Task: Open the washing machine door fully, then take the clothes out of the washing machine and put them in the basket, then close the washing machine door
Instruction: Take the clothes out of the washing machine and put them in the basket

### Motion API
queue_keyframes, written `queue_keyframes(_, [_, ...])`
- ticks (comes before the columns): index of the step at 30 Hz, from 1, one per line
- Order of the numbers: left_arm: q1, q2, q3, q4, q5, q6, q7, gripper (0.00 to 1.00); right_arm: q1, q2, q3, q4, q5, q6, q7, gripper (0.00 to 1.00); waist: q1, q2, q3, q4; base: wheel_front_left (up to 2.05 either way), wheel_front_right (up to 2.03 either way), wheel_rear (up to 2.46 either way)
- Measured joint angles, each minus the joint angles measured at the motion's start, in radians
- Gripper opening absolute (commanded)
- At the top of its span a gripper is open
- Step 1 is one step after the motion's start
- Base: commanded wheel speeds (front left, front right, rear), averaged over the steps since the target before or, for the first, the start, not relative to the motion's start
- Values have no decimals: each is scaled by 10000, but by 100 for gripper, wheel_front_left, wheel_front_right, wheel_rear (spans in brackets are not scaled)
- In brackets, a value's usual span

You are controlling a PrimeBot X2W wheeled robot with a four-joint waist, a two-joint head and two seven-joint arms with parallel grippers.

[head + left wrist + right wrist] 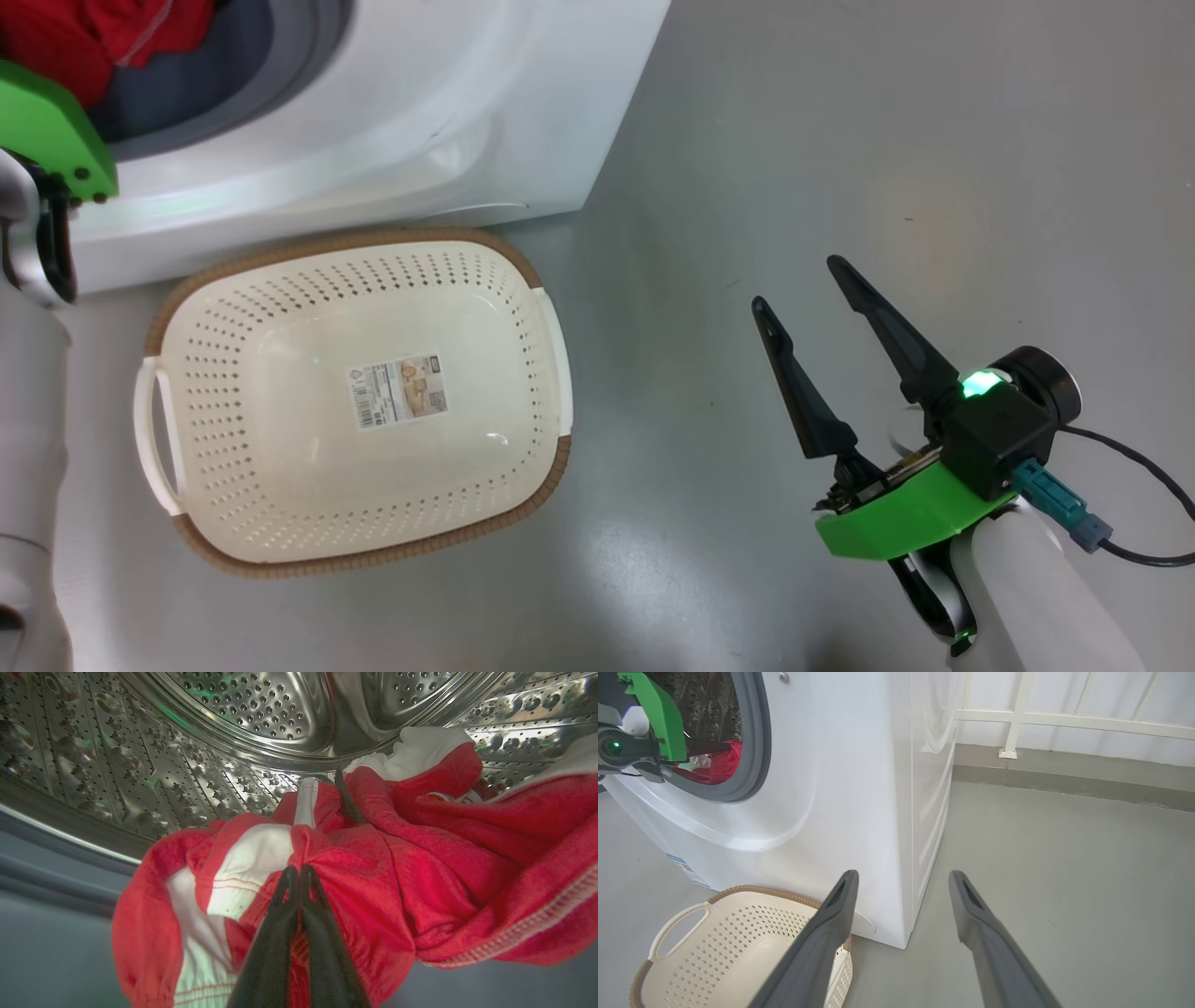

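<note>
Your left gripper [297, 870] has its jaws squeezed together on a small fold of the clothes [420, 858]. That red and white pile lies at the front edge of the drum [261, 709]. The pinch looks thin, so I think the cloth may slip out when you pull. The pieces look tangled too, so a big lump could come along and catch on the grey ring [756, 742]. Lift over that edge slowly.

The basket [523, 266] sits on the floor [840, 140], just beside the front of the washing machine [373, 121] and below its opening.

Your right gripper [797, 283] has its jaws wide apart and holds nothing. It is well apart from the basket, with lots of bare floor around it.
</note>
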Motion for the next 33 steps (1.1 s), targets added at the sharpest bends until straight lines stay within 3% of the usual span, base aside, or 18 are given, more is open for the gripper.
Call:
queue_keyframes(10, [479, -102, 102, -454, -286, -470, -1235, 0, -100, -29, 12, 46, 0, 0, 0, 100, 0, 0, -401, 178, 0, 0, 0])
queue_keyframes(19, [1478, -82, 257, -1396, -414, -662, -1409, 0, -66, -29, 63, 171, 54, 0, 0, 100, 0, 0, -909, 243, 0, 0, 0])
queue_keyframes(33, [4145, -102, 1060, -5179, -629, -575, -1413, 0, 335, -23, 125, 364, 109, 0, 0, 100, 0, 0, -2091, 243, 0, 0, 0])
